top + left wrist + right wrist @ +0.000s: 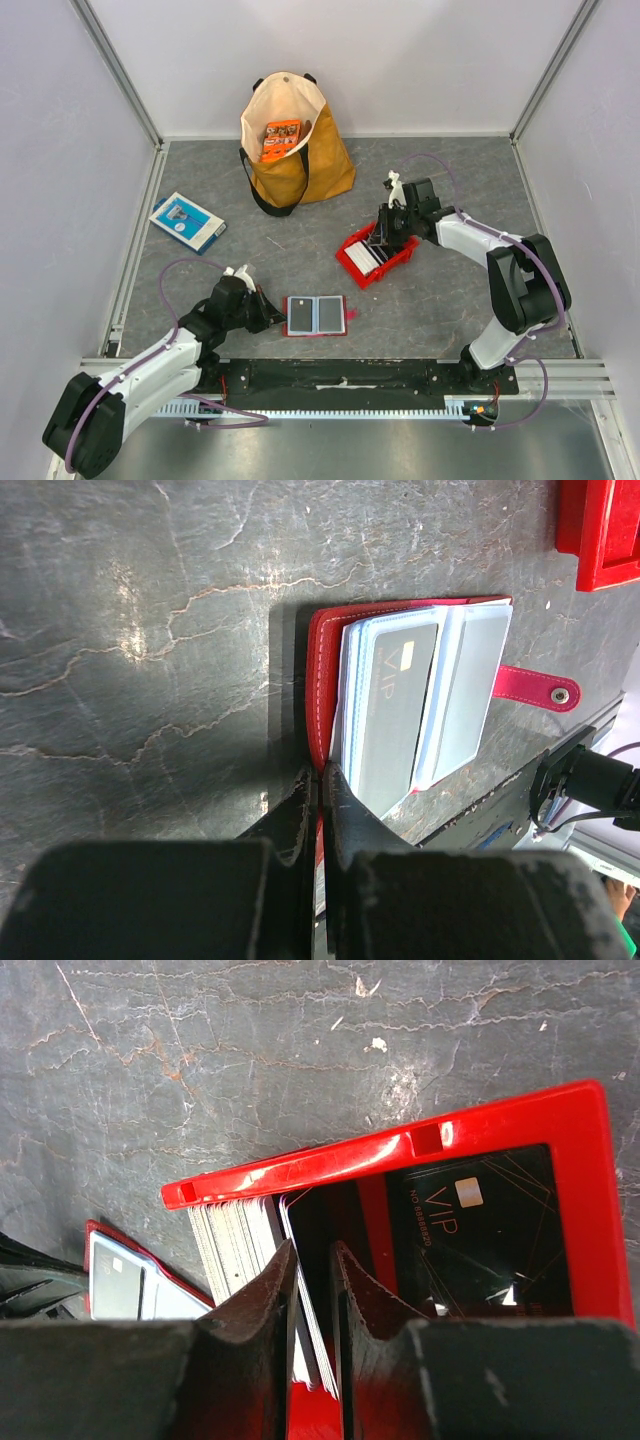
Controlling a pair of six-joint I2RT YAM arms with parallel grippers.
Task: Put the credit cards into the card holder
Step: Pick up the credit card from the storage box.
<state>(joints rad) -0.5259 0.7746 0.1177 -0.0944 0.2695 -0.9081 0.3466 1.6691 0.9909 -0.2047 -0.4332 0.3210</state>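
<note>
Reaching into the red bin (400, 1150), the right gripper (312, 1250) straddled one upright card in the stack of credit cards (232, 1245), jaws narrow, a firm grip not yet certain. The card holder (316, 314) lay open well apart from the bin, toward the robot's left, its cover edge pinched tight by the left gripper (322, 775).

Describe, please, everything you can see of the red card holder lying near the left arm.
The card holder is a small red wallet, leather-like with pale stitching. It lies open and flat on the dark stone-look table, in front of the arm bases. Its clear sleeves fan out, and one holds a dark card marked VIP. The left hand pinches one cover edge. A pinkish snap tab with a metal stud sticks out from the opposite edge.
</note>
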